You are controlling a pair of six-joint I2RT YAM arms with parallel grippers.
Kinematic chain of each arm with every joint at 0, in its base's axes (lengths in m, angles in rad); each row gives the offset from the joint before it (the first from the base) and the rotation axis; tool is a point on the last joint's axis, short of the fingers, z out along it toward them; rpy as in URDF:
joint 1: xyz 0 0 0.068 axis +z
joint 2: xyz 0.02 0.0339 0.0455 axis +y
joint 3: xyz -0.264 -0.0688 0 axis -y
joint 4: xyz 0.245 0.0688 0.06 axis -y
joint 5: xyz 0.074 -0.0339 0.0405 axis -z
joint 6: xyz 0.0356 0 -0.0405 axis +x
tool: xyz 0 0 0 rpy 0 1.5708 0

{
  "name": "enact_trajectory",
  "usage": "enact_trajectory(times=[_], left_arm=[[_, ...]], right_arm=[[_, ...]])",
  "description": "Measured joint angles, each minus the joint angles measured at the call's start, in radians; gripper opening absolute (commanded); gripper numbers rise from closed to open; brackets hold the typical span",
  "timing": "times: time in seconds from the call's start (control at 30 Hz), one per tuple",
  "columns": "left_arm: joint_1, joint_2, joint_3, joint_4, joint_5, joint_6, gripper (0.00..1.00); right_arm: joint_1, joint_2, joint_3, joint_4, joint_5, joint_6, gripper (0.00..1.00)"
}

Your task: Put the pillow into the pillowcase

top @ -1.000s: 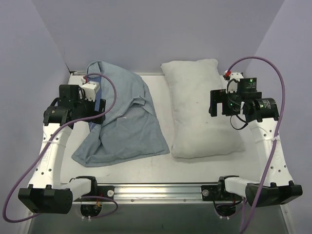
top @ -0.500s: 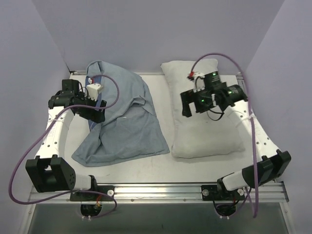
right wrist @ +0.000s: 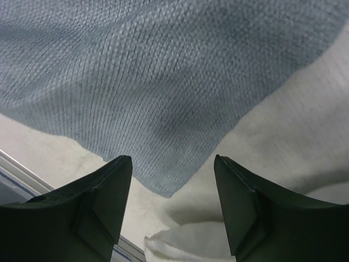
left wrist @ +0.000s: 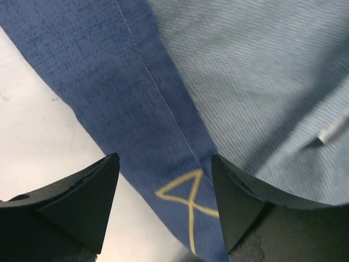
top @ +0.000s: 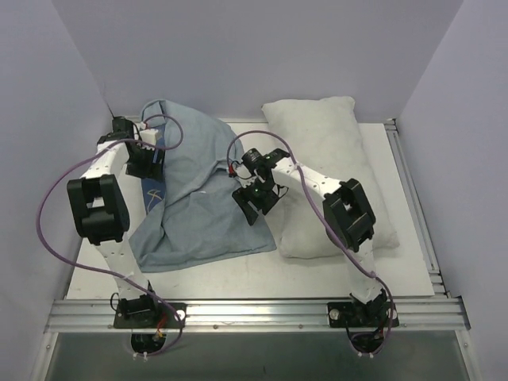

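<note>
Lying limp and rumpled on the left half of the table [top: 238, 274]: pillowcase [top: 198, 198], pale grey-blue face up, with a navy strip bearing a cream outline along its left edge. Pillow [top: 333, 143]: plain white, plump, lightly wrinkled, lengthwise on the right half, one end at the far edge. Left gripper [left wrist: 163, 164]: fingers apart over the navy strip, nothing clamped. Right gripper [right wrist: 172, 164]: fingers apart over the pillowcase's right corner, where it meets the pillow's left side.
</note>
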Motion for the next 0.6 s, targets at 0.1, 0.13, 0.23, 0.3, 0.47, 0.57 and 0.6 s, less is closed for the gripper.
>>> enact_trajectory(times=[0.1, 0.13, 0.23, 0.3, 0.47, 0.57, 0.6], left_arm=[[0.006, 0.089, 0.025, 0.029, -0.026, -0.026, 0.64], [0.006, 0.117, 0.038, 0.034, -0.033, -0.034, 0.61], [0.008, 0.183, 0.062, 0.054, -0.056, -0.057, 0.40], [0.014, 0.188, 0.067, 0.059, -0.064, -0.062, 0.20], [0.057, 0.139, -0.013, 0.079, -0.056, -0.045, 0.00], [0.107, 0.047, -0.146, 0.065, -0.035, -0.029, 0.00], [0.130, 0.009, -0.200, 0.063, -0.026, -0.024, 0.00]], right_arm=[[0.011, 0.075, 0.039, 0.003, -0.002, 0.003, 0.53], [0.013, 0.097, 0.053, 0.003, -0.002, 0.006, 0.51], [0.015, 0.154, 0.092, 0.001, 0.011, 0.011, 0.47], [0.012, 0.187, 0.122, -0.015, 0.025, 0.012, 0.43], [-0.025, 0.259, 0.245, -0.066, 0.060, 0.016, 0.36], [-0.065, 0.335, 0.384, -0.109, 0.094, 0.008, 0.34], [-0.082, 0.375, 0.462, -0.120, 0.114, 0.001, 0.34]])
